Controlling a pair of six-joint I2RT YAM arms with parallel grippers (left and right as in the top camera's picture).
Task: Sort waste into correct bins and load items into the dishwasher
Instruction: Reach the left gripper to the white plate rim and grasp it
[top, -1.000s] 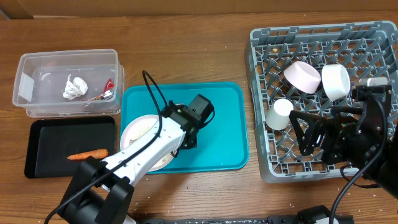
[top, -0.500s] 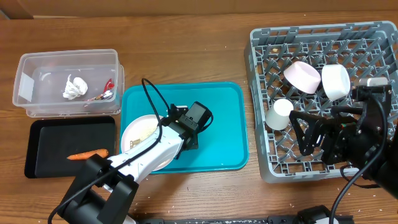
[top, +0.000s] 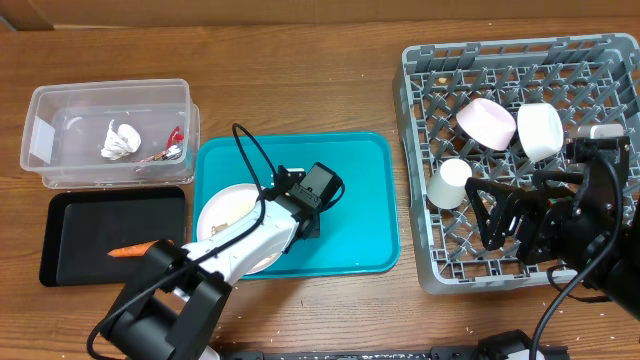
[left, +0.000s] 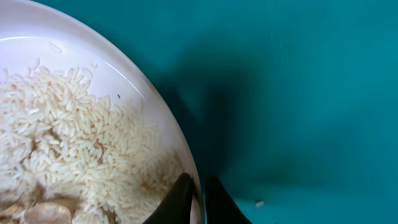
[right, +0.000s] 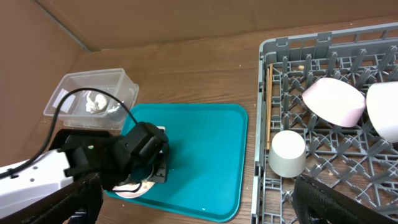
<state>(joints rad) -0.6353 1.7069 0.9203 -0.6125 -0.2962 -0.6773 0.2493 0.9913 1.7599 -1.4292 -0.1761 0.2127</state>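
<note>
A white plate (top: 222, 212) with rice and food scraps lies at the left of the teal tray (top: 350, 200). My left gripper (top: 292, 232) is shut on the plate's right rim. In the left wrist view the two black fingertips (left: 199, 198) pinch the rim of the plate (left: 74, 124), one inside and one outside. My right gripper (top: 508, 215) is open and empty above the front of the grey dish rack (top: 600, 60). Its fingers (right: 199, 208) are spread wide in the right wrist view. The rack holds a pink bowl (top: 485, 122), a white bowl (top: 540, 130) and a white cup (top: 450, 183).
A clear bin (top: 110, 100) at the back left holds a crumpled tissue (top: 120, 140) and a wrapper. In front of it a black tray (top: 90, 215) holds a carrot (top: 130, 250). Chopsticks (right: 269, 106) lie along the rack's left edge.
My left gripper has moved down a little and closed on the plate's rim. The right arm has not moved.
</note>
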